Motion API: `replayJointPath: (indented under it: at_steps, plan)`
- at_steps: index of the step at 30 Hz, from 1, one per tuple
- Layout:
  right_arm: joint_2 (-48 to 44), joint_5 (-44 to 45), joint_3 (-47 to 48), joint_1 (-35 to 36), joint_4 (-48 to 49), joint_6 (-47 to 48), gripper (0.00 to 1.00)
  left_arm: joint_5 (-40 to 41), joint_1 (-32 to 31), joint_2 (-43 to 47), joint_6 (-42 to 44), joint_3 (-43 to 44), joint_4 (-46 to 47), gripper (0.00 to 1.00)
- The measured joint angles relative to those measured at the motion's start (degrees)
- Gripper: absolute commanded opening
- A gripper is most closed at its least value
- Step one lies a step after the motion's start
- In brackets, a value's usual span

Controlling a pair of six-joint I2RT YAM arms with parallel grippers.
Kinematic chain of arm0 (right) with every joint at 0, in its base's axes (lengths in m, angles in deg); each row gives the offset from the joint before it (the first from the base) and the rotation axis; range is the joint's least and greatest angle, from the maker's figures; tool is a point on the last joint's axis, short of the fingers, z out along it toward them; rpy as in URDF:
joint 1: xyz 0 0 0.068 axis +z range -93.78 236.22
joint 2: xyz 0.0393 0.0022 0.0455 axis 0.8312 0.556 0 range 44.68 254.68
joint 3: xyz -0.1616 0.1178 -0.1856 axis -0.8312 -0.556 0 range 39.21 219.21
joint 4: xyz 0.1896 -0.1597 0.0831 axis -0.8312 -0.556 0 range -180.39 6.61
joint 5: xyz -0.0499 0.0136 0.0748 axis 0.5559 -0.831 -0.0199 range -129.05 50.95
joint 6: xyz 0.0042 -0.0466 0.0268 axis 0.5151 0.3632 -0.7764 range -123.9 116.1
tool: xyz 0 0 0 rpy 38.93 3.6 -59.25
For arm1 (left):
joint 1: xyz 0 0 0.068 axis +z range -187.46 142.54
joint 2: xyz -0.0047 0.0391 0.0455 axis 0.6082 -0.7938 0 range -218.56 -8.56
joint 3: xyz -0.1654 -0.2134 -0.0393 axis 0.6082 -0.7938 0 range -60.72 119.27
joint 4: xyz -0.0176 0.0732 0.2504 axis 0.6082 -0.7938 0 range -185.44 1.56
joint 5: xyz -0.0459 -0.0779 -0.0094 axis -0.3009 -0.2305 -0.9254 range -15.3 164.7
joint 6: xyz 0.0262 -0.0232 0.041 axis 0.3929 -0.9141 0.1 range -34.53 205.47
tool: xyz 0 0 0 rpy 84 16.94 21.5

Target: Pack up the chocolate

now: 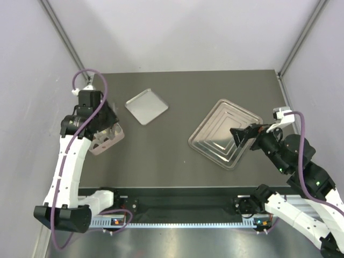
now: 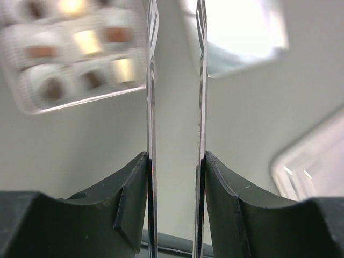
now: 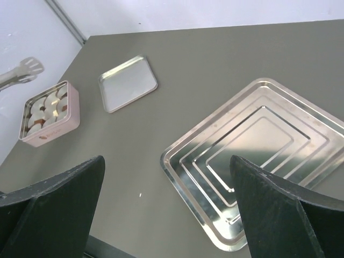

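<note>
A pink box (image 3: 49,114) with chocolate pieces, dark brown and cream-white (image 3: 43,107), sits at the table's left. It shows blurred in the left wrist view (image 2: 75,54). My left gripper (image 1: 105,124) hovers just above and beside the box (image 1: 106,141). It is shut on thin metal tongs (image 2: 152,80), whose two blades stand apart with nothing between them. A tong tip shows in the right wrist view (image 3: 24,70). My right gripper (image 1: 243,134) is open and empty over a large silver tray (image 1: 217,126).
A small square metal lid (image 1: 146,106) lies flat behind the box, also in the right wrist view (image 3: 128,84). The stepped tray (image 3: 258,156) lies at the right. Grey walls stand on three sides.
</note>
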Motion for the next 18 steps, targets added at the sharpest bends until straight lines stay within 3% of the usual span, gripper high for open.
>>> replayJointPath:
  at_steps: [10, 18]
  plan:
    - [1.1, 5.0, 1.9, 0.1, -4.8, -2.4, 1.0, -5.5, -21.2, -5.6, 0.4, -3.6, 16.5, 0.51]
    - [1.6, 11.8, 2.3, 0.2, -9.2, -4.4, 1.0, -7.1, -26.7, -13.4, 4.0, -11.0, 26.1, 0.52]
